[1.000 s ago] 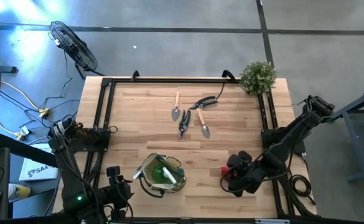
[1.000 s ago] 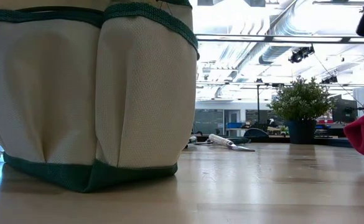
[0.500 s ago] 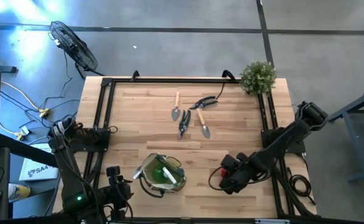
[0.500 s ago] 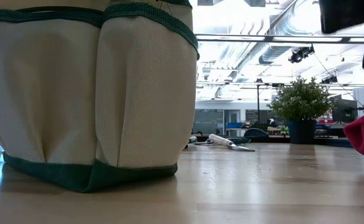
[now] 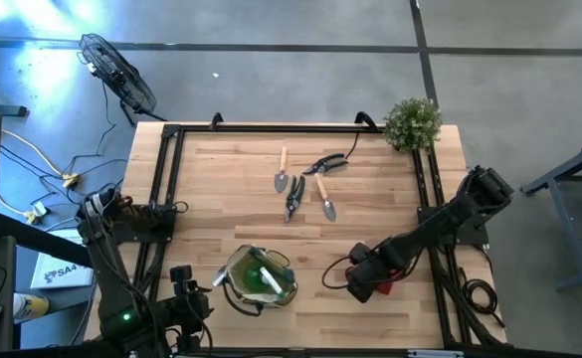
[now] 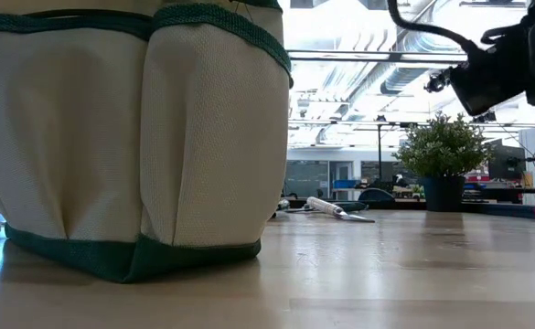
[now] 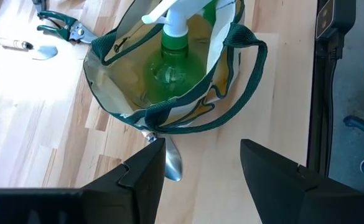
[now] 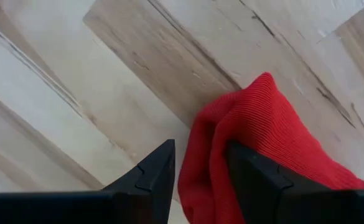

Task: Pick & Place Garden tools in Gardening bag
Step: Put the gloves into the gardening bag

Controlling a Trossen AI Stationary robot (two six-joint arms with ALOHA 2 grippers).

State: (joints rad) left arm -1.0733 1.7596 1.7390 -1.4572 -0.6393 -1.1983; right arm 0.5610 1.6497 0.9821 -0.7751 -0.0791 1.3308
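Broadly, the wooden table (image 5: 221, 199) carries everything, and the gardening bag (image 5: 261, 278) stands near its front edge, left of centre, mouth up, with the green-and-white spray bottle (image 7: 180, 46) already lying inside it. Behind the bag, mid-table, lie two pruners (image 5: 292, 197) and (image 5: 326, 163) and two trowels (image 5: 282, 171) and (image 5: 324, 199), close together. A bushy plant (image 5: 412, 121) sits at the far right corner and is not part of the job.

The right arm reaches in from the right side, and the right gripper (image 5: 362, 283) hangs low over the boards to the right of the bag. Its wrist view shows the two fingers (image 8: 154, 174) still part open around a fold of the red piece (image 8: 256, 143), which is soft knitted cloth and drapes down against the wood. The left gripper (image 7: 200, 168) waits at the front edge beside the bag, fingers spread and empty.

The step in hand looks like getting a grip on the red piece. To carry it to the bag after that, the right arm would need to lift first so the trailing cloth clears the table and the bag's rim and loop handle (image 7: 244, 93), then travel left until the gripper is squarely over the mouth before letting go. A grip on one fold may slip, so the lift should be smooth, and the drop should be low enough for the cloth to fall beside the bottle, not over the rim.
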